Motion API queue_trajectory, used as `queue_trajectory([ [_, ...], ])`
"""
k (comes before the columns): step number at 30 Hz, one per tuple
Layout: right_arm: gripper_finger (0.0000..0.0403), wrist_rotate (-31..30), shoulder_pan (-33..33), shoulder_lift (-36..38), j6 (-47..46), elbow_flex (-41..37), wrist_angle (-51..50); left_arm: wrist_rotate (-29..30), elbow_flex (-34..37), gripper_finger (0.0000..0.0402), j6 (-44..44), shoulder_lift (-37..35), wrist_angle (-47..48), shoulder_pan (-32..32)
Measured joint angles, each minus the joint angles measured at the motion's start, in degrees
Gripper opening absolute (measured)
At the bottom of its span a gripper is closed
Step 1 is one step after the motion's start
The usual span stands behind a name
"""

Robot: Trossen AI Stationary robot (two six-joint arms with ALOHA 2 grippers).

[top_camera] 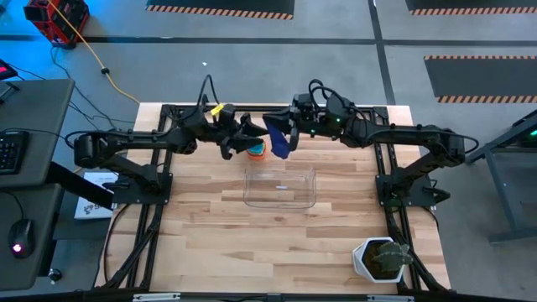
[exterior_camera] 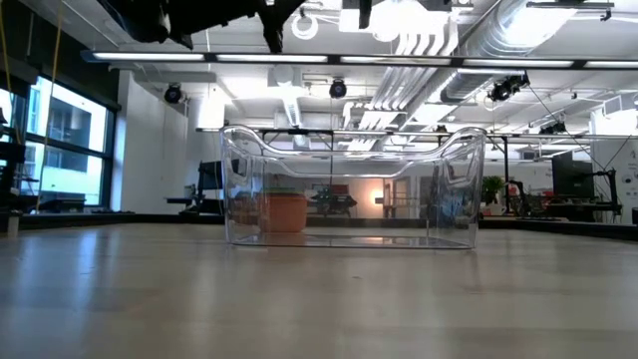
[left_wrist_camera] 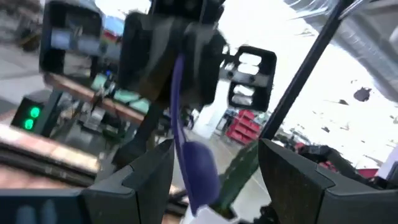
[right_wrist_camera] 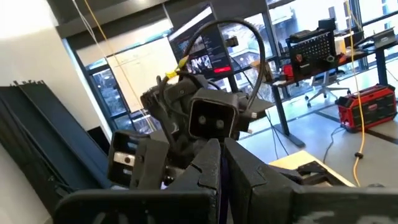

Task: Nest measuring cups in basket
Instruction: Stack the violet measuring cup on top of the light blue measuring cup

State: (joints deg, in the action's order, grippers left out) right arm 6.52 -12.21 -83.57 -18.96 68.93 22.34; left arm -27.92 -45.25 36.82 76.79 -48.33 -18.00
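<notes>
1. The worktop [top_camera: 210, 252] is pale wood planks and carries everything else.
2. The basket [top_camera: 279, 186], a clear bin with rounded corners, stands near the middle of the worktop, a little toward the far edge. From above and from table height, nothing shows inside it.
3. The white pot [top_camera: 369, 260] with a green plant sits at the near right corner.
4. The left gripper [top_camera: 241, 138] hangs above the worktop just behind the basket's far left corner, fingers apart and holding nothing.
5. The right gripper [top_camera: 289, 134] faces it from the right, fingers closed on the handle of the dark blue cup [top_camera: 278, 138], which hangs between the two grippers.
6. A stack of cups [top_camera: 256, 150], orange with light blue on top, stands on the worktop just behind the basket's far edge.
7. No readable writing shows.
</notes>
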Motion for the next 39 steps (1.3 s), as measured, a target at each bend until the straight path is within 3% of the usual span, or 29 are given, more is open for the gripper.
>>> queue_trajectory([
  [9, 0.0000, -3.17, 1.96, 0.07, -0.50, 0.00, 2.79, 6.82, -0.01, 0.0221, -1.40, 1.36, 0.54, 1.12],
  [20, 0.0000, -3.29, 2.08, 0.04, -0.04, 0.00, 0.47, 5.90, -4.58, 0.0211, -1.54, 5.94, 0.49, 1.19],
  [24, 0.0000, -3.23, 2.09, 0.11, -0.02, 0.00, 0.14, 5.90, -4.58, 0.0178, -1.46, 5.95, 0.51, -0.31],
  [33, 0.0003, -3.15, 2.08, 0.11, -0.43, 0.00, 0.03, 5.85, -4.58, 0.0057, -3.00, 5.90, 0.40, 0.65],
  [36, 0.0019, -3.28, 2.05, 0.11, -0.59, 0.00, 0.01, 5.78, -4.59, 0.0012, -3.00, 5.90, 1.00, 0.09],
  [39, 0.0055, -3.31, 1.58, 0.40, -2.52, 0.00, -1.27, 2.99, -4.62, 0.0008, -2.94, 5.64, 2.63, -1.37],
])
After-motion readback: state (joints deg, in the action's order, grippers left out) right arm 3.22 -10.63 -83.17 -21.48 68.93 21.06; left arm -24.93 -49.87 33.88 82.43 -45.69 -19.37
